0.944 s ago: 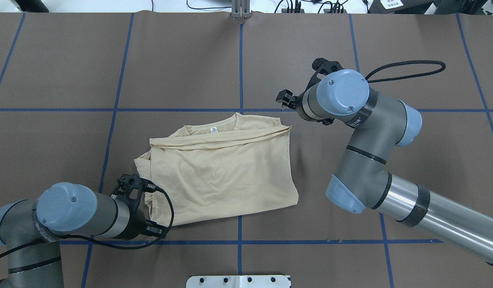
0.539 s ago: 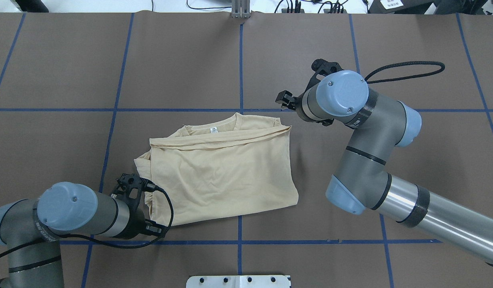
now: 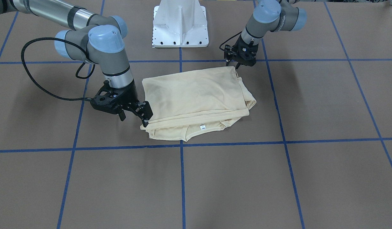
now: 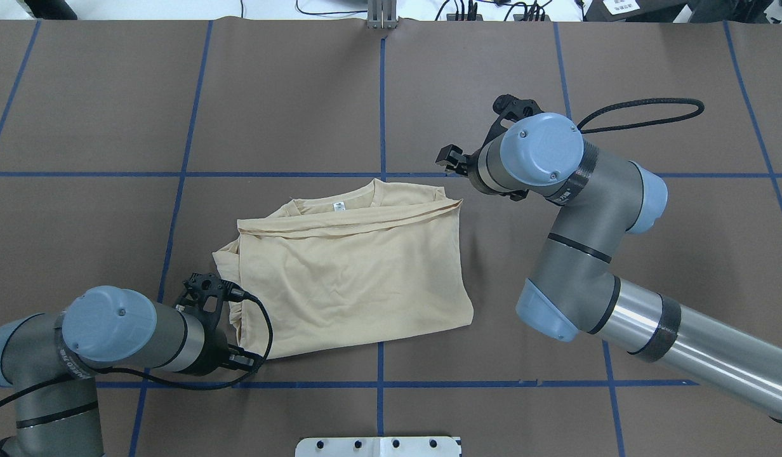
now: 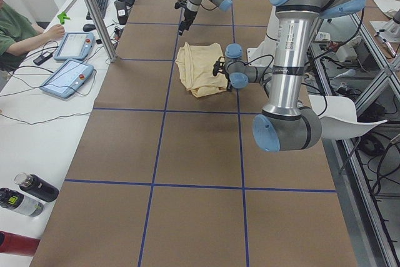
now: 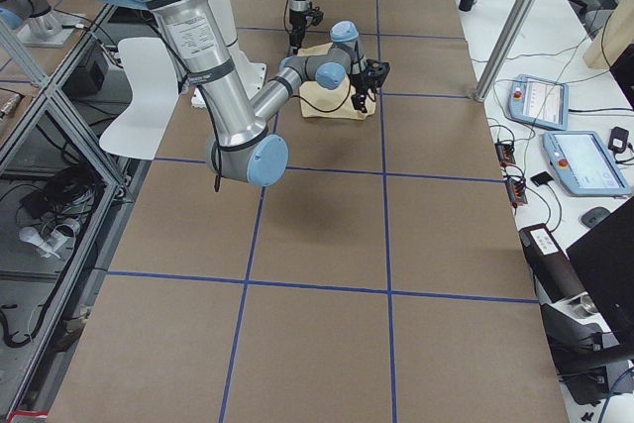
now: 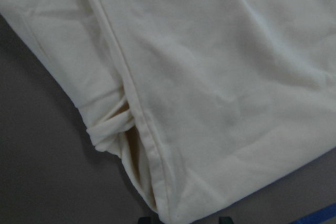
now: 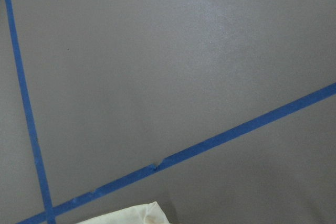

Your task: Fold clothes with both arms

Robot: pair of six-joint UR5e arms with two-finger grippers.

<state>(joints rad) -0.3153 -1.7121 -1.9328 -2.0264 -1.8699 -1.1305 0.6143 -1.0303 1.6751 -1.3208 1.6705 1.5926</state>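
The cream-yellow T-shirt [image 4: 353, 279] lies folded into a rough rectangle at mid-table, white neck label up, print hidden. It also shows in the front view [image 3: 196, 95]. My left gripper [image 3: 233, 65] points down at the shirt's near-left corner. The left wrist view shows that corner [image 7: 210, 77] between its spread fingertips [image 7: 144, 220], so it is open. My right gripper [image 3: 134, 119] is open, hovering near the shirt's far-right corner, with its fingers clear of the fabric. In the overhead view it shows beyond the wrist [image 4: 451, 160]. The right wrist view shows only a shirt tip [image 8: 131, 216].
The brown table cover carries a blue tape grid [image 4: 381, 384]. The white pedestal base [image 3: 180, 25] stands at the robot's edge. A black cable loop [image 4: 645, 111] hangs off the right arm. An operator and tablets [image 5: 69, 60] are beside the table's far side.
The left wrist has shifted slightly by the shirt's near-left corner. The right arm has crept a little to the left. The shirt has not moved.
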